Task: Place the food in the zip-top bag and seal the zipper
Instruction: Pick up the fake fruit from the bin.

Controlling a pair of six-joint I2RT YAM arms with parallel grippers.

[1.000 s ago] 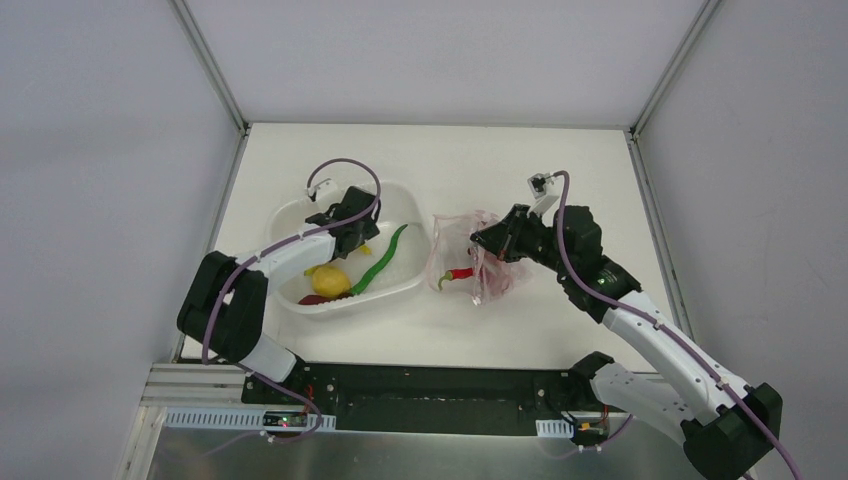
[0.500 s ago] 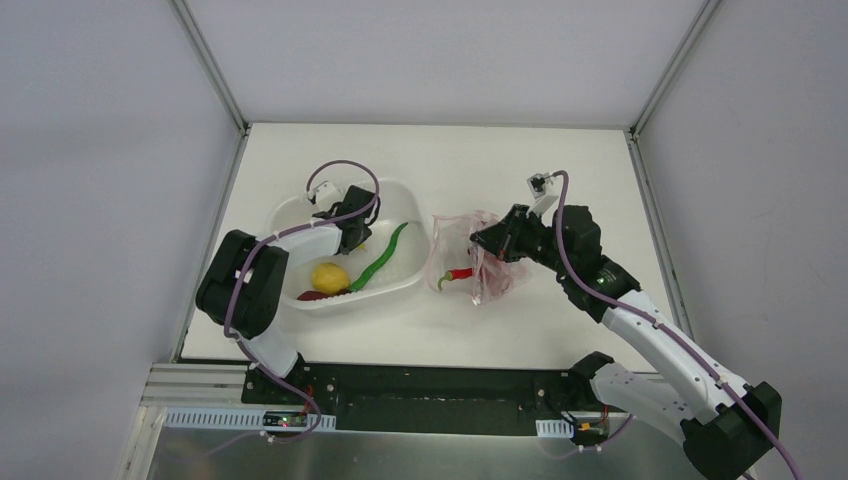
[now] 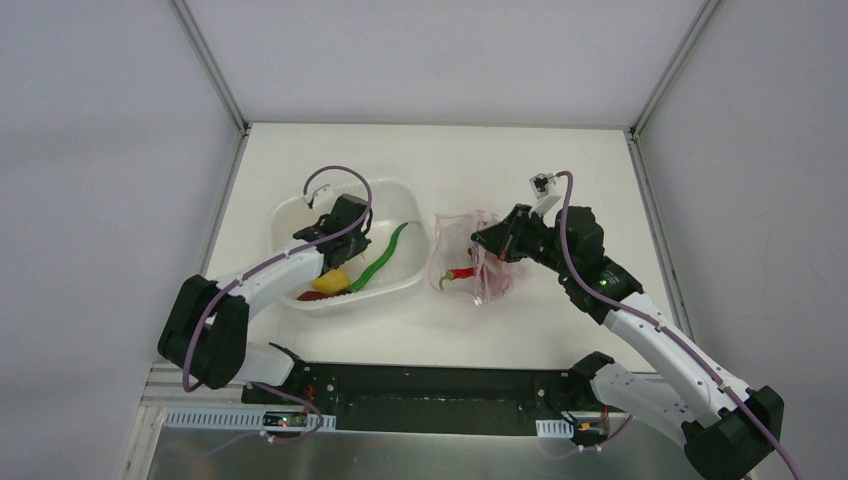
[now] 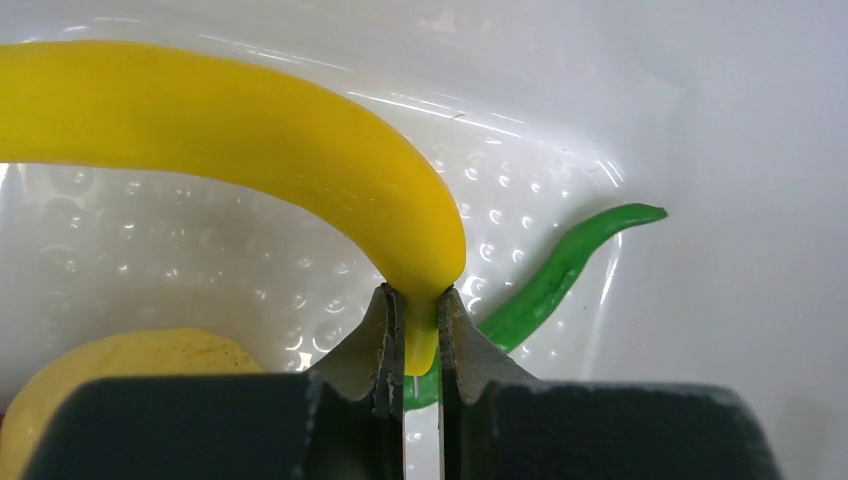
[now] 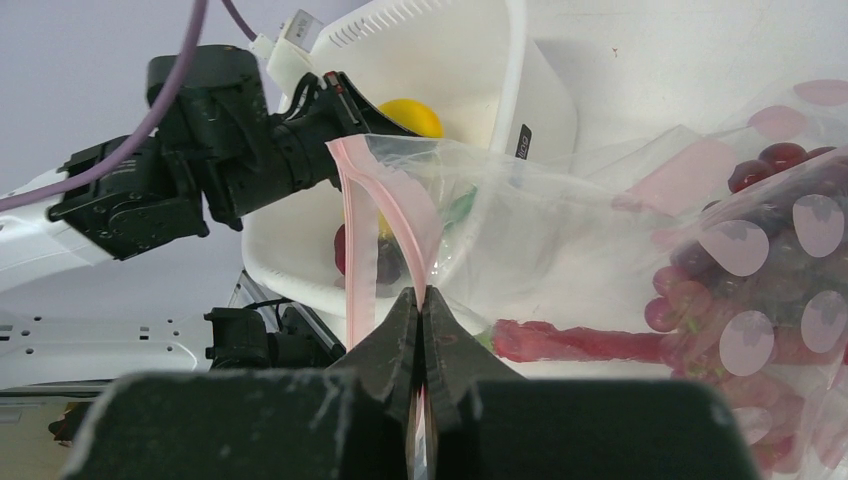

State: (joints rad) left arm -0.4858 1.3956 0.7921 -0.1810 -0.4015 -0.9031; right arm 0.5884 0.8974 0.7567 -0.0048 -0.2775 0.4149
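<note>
Two arms reach up from the bottom edge of the overhead view onto the white tabletop (image 3: 520,160).

At centre left, the left pincer (image 3: 335,264) dips into a white translucent tub (image 3: 290,215). In the left wrist view its fingers are pressed onto one tip of the yellow banana (image 4: 250,130), which arches away to the upper left of that frame above the tub's dimpled floor. The round yellow fruit (image 4: 120,370) sits at the lower left there. The green chili (image 3: 380,260) lies slantwise along the tub's right side, behind the pinched tip.

Just right of the tub, the clear zip-top bag (image 3: 480,262) lies crumpled on the tabletop. Inside it the red chili (image 3: 460,273) shows near its left edge, and the dark red grape bunch (image 5: 760,250) fills the right of the right wrist view.

The right pincer (image 3: 478,240) comes in from the right. Its fingers are closed tight on the pink-red zipper (image 5: 360,220), holding that edge of the mouth raised, facing the tub.
</note>
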